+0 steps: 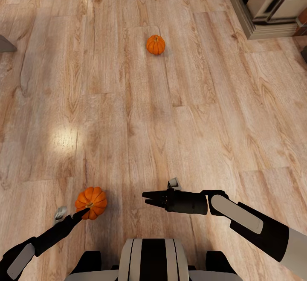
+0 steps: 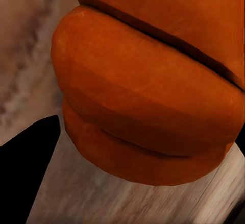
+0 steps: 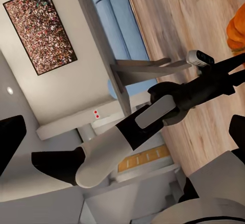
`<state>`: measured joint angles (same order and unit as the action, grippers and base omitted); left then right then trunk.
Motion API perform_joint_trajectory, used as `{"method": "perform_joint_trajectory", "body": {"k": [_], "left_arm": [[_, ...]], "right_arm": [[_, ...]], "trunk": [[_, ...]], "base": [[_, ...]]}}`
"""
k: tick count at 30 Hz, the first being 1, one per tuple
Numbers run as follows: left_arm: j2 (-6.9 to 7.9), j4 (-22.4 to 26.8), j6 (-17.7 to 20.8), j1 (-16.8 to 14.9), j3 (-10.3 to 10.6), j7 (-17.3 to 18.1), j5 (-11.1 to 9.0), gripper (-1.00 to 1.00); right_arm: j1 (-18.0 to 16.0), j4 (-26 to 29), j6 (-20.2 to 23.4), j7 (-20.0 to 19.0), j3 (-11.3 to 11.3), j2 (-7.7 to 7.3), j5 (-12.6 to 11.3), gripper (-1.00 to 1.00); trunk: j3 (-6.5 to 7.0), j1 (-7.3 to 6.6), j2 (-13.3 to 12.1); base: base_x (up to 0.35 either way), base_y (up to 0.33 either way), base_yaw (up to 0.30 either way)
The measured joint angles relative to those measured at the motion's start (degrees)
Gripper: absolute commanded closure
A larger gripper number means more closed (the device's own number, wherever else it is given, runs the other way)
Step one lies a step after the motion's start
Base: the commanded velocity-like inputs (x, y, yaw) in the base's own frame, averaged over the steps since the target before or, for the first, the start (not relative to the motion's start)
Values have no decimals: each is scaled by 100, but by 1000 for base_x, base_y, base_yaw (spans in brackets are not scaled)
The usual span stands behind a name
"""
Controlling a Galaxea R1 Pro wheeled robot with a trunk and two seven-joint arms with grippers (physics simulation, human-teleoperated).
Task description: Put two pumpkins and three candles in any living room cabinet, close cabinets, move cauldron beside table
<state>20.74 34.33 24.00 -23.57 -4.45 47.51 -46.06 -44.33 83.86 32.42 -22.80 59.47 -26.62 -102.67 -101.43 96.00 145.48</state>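
Note:
Two orange pumpkins are in the head view. The nearer pumpkin (image 1: 91,202) sits at the tip of my left gripper (image 1: 85,209), low on the left; the left wrist view has this pumpkin (image 2: 153,96) very close, beside a dark finger, and the gripper is not shut on it as it rests on the wood floor. The second pumpkin (image 1: 155,44) rests on the floor farther ahead. My right gripper (image 1: 146,198) hovers open and empty, pointing left, right of the nearer pumpkin. The candles, cabinet and cauldron are out of view.
A pale wood plank floor (image 1: 170,123) spreads all around. A stepped grey furniture base (image 1: 273,16) stands at the far right corner. The right wrist view looks across at my left arm (image 3: 153,112), a blue sofa (image 3: 115,20) and a wall picture (image 3: 41,30).

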Motion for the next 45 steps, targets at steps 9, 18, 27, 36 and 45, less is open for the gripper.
{"method": "perform_joint_trajectory", "body": {"k": [9, 18, 27, 36, 45], "left_arm": [[7, 0, -8, 1, 4, 10, 12, 100], [7, -6, -24, 2, 18, -55, 52, 100], [41, -18, -40, 1, -6, 297, 79, 100], [242, -22, 35, 21, -70, 657, -4, 100], [501, -21, 593, 27, -100, 1506, -20, 100]], "right_arm": [[0, -5, 1, -4, 0, 3, 0, -100], [-2, -8, 1, -4, 0, 3, -1, -100], [-4, -24, -60, -9, 0, 0, 8, -100], [-3, -145, -94, -17, 0, 2, 42, -100], [-3, -591, -310, -16, -8, 3, 11, -100]], "trunk": [[0, 0, 0], [43, -5, -3], [243, -28, -15], [442, -51, -27], [642, -74, -39]], "base": [[0, 0, 0], [0, 0, 0], [0, 0, 0], [0, 0, 0], [0, 0, 0]]}}
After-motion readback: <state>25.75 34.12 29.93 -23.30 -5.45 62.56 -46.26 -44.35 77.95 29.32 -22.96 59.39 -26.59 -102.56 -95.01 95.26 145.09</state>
